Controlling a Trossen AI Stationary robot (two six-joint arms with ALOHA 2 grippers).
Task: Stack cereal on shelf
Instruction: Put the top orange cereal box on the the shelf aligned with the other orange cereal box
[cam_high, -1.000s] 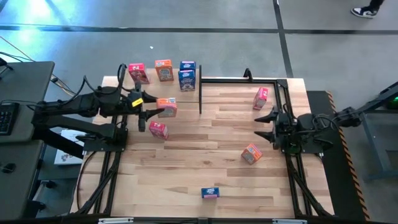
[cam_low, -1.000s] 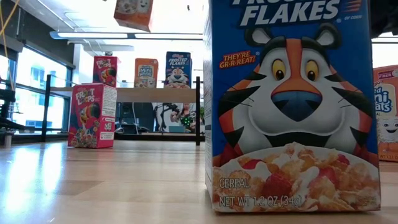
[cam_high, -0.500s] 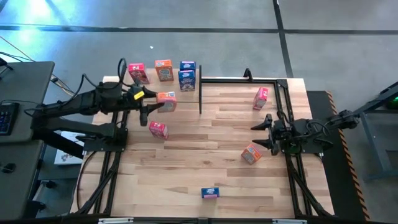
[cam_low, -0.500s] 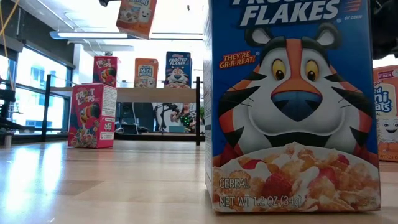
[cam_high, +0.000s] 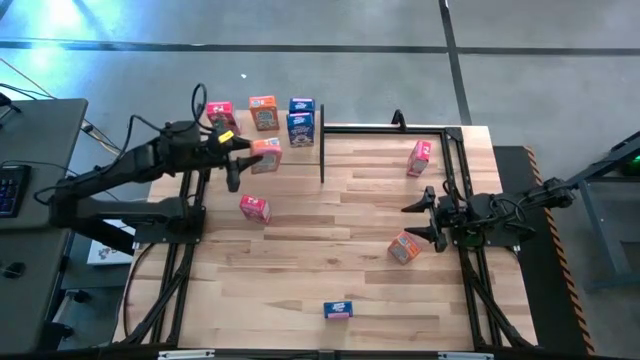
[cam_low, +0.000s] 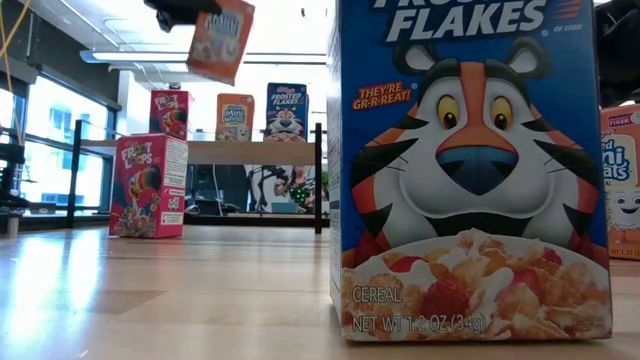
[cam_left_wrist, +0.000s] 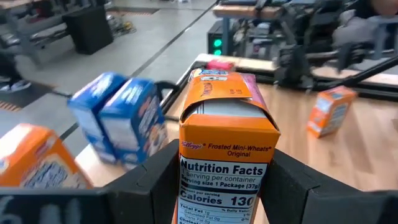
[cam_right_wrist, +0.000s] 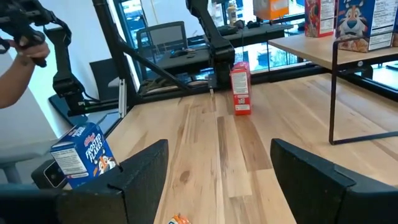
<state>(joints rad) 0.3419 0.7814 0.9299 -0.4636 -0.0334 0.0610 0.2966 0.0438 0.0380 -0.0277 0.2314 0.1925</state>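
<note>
From above, the left gripper (cam_high: 243, 160) holds an orange cereal box (cam_high: 266, 156) in the air at about 10 o'clock on the table, near the shelf (cam_high: 250, 135) with four boxes. The right gripper (cam_high: 420, 220) hangs open and empty at 3 o'clock. In the left wrist view, the fingers (cam_left_wrist: 152, 177) clamp the orange cereal box (cam_left_wrist: 225, 149) on both sides.

Left claw (cam_high: 247, 160) carried orange box (cam_high: 266, 155) toward shelf (cam_high: 330, 128).

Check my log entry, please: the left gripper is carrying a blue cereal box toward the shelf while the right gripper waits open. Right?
Not quite: the left gripper holds an orange box, not blue, as the left wrist view shows. It is near the shelf; the right gripper does wait open.
</note>
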